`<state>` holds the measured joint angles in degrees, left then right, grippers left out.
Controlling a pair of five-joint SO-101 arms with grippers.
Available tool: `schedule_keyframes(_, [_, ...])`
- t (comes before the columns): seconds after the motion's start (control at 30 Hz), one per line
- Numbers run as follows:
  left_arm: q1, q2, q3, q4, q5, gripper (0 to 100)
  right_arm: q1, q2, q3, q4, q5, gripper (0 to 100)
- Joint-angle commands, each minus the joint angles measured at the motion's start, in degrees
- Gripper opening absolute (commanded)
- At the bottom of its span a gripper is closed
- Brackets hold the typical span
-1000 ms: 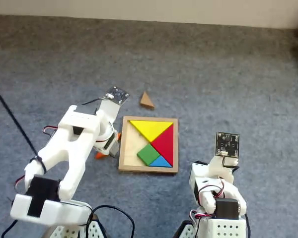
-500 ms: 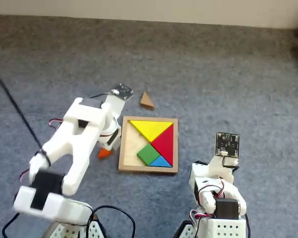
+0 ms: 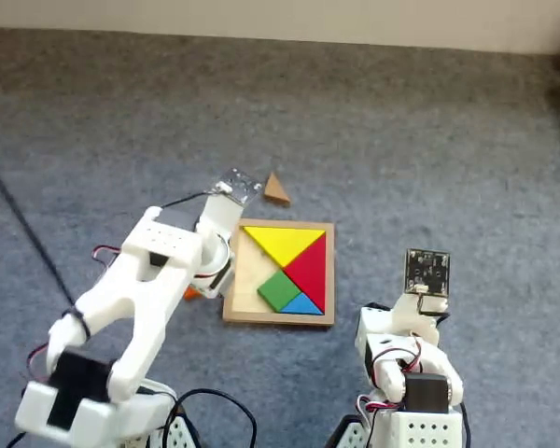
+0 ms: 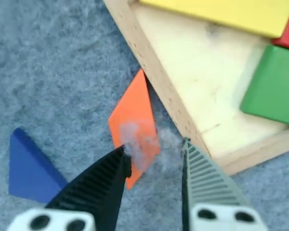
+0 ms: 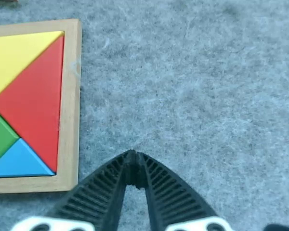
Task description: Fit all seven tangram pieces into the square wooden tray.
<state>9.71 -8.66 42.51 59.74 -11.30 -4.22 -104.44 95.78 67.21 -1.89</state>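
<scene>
Right tool (image 5: 135, 156), fingers pressed together, hangs over grey carpeted worktop (image 3: 429, 140) nr the square wooden tray (image 3: 278, 319). The tray holds four pcs: light blue triangle (image 3: 303, 303) in a near corner, green square (image 3: 278, 291) beside it, red triangle (image 3: 308, 271) along the side twd the right arm, and yellow triangle (image 3: 280, 243) along the far side. The tray's left part is bare wood.

Just outside that side, left tool (image 4: 155, 149) is spread around one end of the orange parallelogram (image 4: 135, 130), which lies flat against the tray's rim. Dark blue triangle (image 4: 31, 168) lies nr it on the carpet. Brown triangle (image 3: 276, 189) sits beyond the tray's far edge.

Vs 1 s ago: left arm has swung in twd the tray. Right arm and tray contents unchanged.
</scene>
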Motion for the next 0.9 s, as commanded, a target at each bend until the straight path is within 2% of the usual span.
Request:
schedule_keyframes(0.0, [-1.71,7.52,-5.23,0.53,0.62,17,0.66,-0.75,8.04,0.4,-0.53,0.5])
schedule_keyframes(0.2, [-7.52,13.58,-11.74,5.01,0.35,17,0.66,-0.75,8.04,0.4,-0.53,0.5])
schedule_keyframes(0.57, [-7.96,14.11,-11.82,5.27,0.35,16,0.66,-0.75,8.04,0.4,-0.53,0.5])
schedule_keyframes(0.87, [-9.27,12.0,-13.05,5.27,-1.32,5,0.66,-0.75,8.04,0.4,-0.53,0.5])
